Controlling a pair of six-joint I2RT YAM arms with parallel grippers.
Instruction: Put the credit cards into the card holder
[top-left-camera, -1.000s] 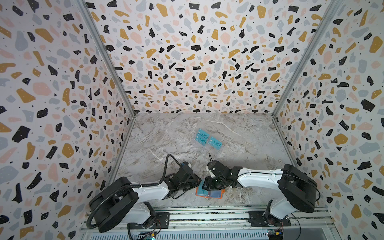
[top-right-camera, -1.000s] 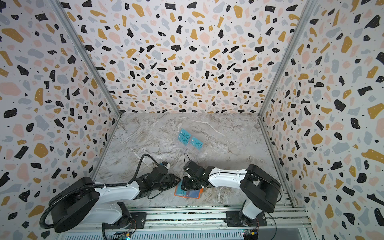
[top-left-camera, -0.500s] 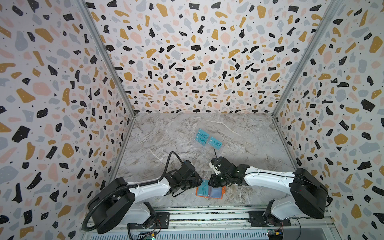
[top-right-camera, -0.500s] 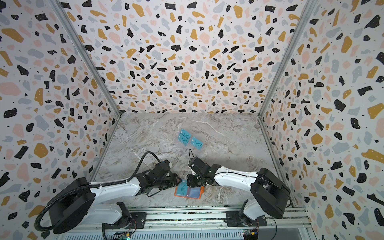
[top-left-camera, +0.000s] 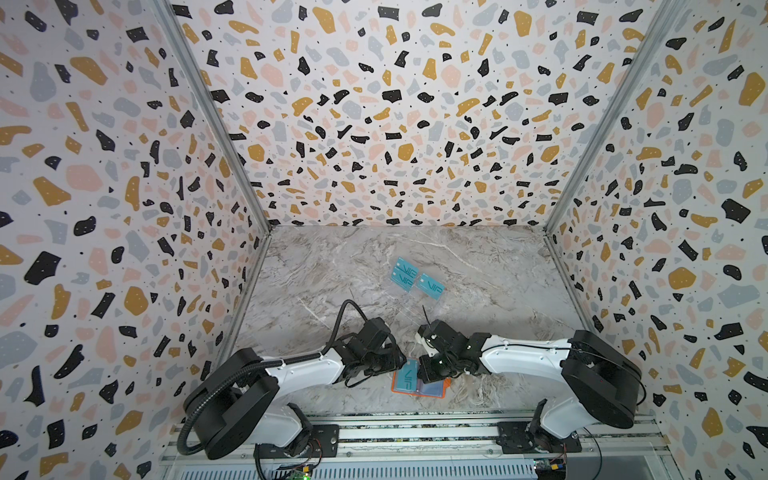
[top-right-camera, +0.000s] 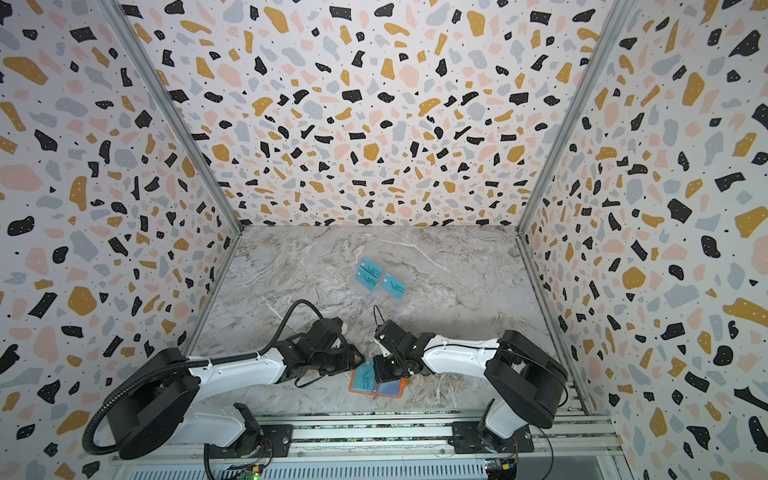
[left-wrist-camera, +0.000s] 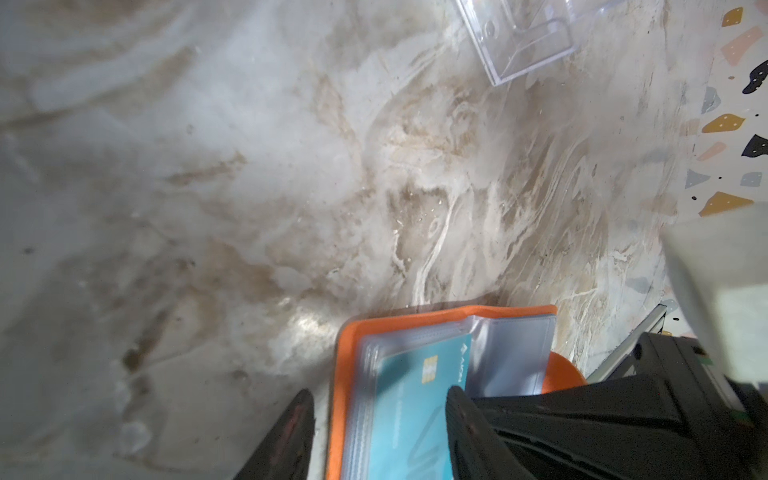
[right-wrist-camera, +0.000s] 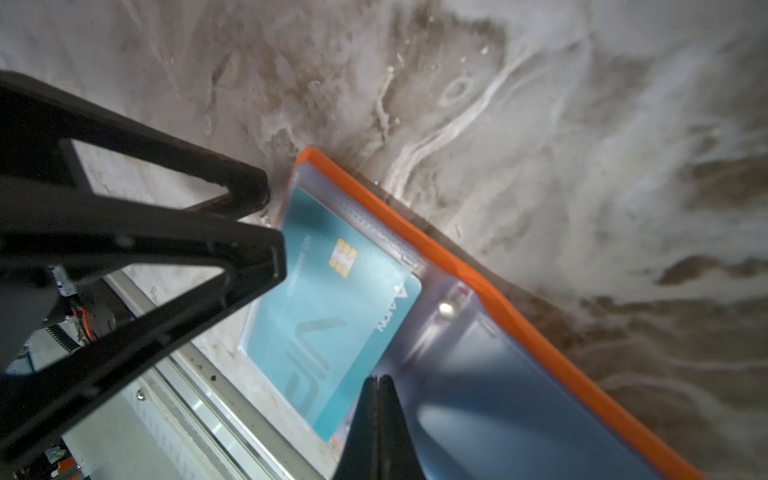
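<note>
Both top views: the orange card holder (top-left-camera: 434, 390) lies open near the worktop's (top-left-camera: 332, 270) front edge, with the left gripper (top-left-camera: 401, 362) and right gripper (top-left-camera: 426, 370) meeting over it. Spare cards (top-left-camera: 430, 286) wait mid-worktop.

Left wrist: fingers (left-wrist-camera: 461, 415) spread, straddling the teal card (left-wrist-camera: 415, 395) inside the holder, guiding it I'd guess.

Right wrist: fingers (right-wrist-camera: 370, 415) squeezed together, tip pressing the holder, probably pinning it flat.

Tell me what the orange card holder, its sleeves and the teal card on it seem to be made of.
Card holder: probably matte faux leather or rubbery plastic; thick, dull orange edge.
Sleeves: thin glossy clear plastic; see-through, with glare.
Teal card: stiff smooth plastic, seemingly; flat, with a gold chip.
</note>
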